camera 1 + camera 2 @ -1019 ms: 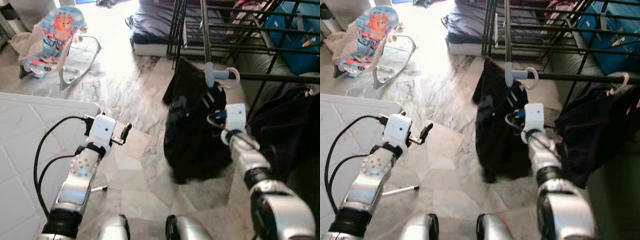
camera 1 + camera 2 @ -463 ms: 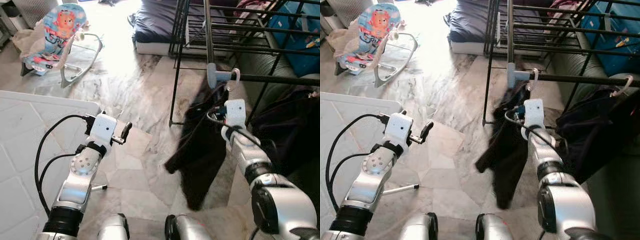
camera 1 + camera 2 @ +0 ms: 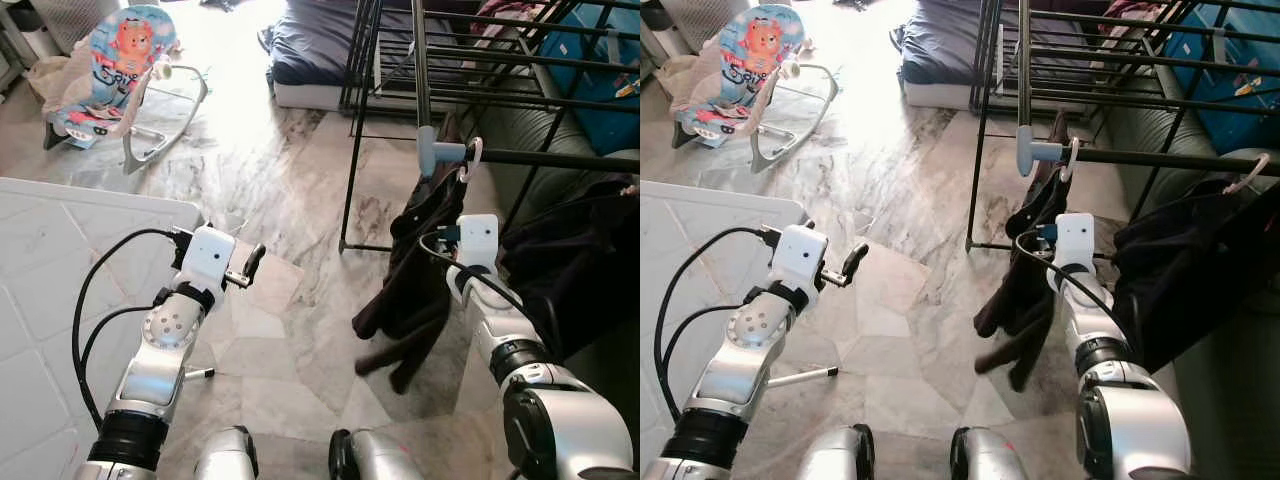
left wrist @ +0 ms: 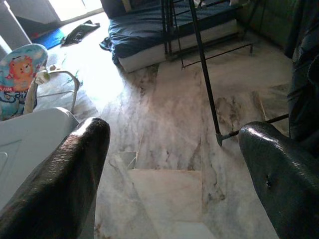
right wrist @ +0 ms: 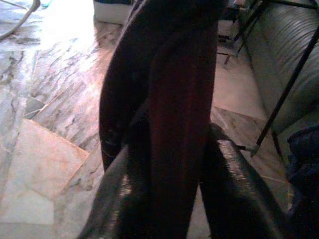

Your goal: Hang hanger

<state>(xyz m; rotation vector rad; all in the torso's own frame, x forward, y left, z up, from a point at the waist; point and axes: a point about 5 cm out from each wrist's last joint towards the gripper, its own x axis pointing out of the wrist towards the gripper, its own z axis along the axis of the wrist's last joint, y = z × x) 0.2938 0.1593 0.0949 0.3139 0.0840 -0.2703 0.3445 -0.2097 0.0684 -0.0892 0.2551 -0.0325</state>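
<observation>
- Hanger point(image 3: 1071, 155) hook just above right gripper point(image 5: 167, 164), hooked over rack rail point(image 3: 1160, 158) beside the grey corner joint point(image 3: 1028, 152).
- Dark garment point(image 3: 1025, 270) hanging down from hanger, draped in front of gripper, pressed between both black fingers point(image 5: 234, 189).
- Right gripper clamped on that garment, directly below the rail.
- Left gripper point(image 4: 169, 169) spread wide apart, holding nothing, raised well off to the side over the marble floor point(image 3: 290, 200).
- Step in hand, by judgement: hook seated, release pending.
- Next move: part the fingers, pull straight back without dragging cloth or unseating the hook.
</observation>
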